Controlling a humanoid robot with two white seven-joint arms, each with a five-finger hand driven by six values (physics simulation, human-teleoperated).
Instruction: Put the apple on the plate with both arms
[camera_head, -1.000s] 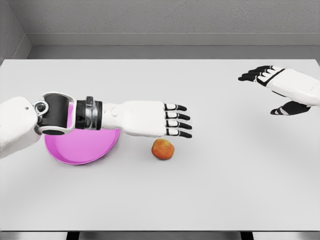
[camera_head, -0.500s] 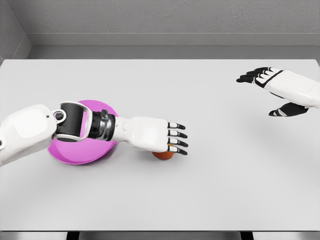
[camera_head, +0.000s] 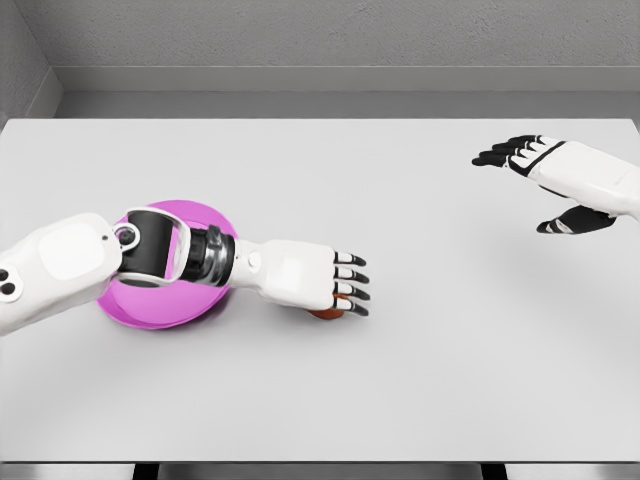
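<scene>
1. The counter (camera_head: 400, 380) is a pale grey slab that carries everything, running under both hands out to a grey wall at the far side.
2. The left arm comes in from the lower left and crosses over the plate (camera_head: 140, 305), a round magenta dish lying just behind the left hand's wrist, partly covered by the forearm.
3. The left hand (camera_head: 310, 280) lies palm down, low over the counter, fingers stretched out flat and close together, gripping nothing.
4. The right hand (camera_head: 555, 180) hangs well off to the far right of the left hand, above the counter, fingers spread and relaxed, holding nothing.
5. The apple (camera_head: 324, 314) sits on the counter directly beneath the left hand's fingers, only a reddish sliver showing at their near edge, just beside the plate but off it.
</scene>
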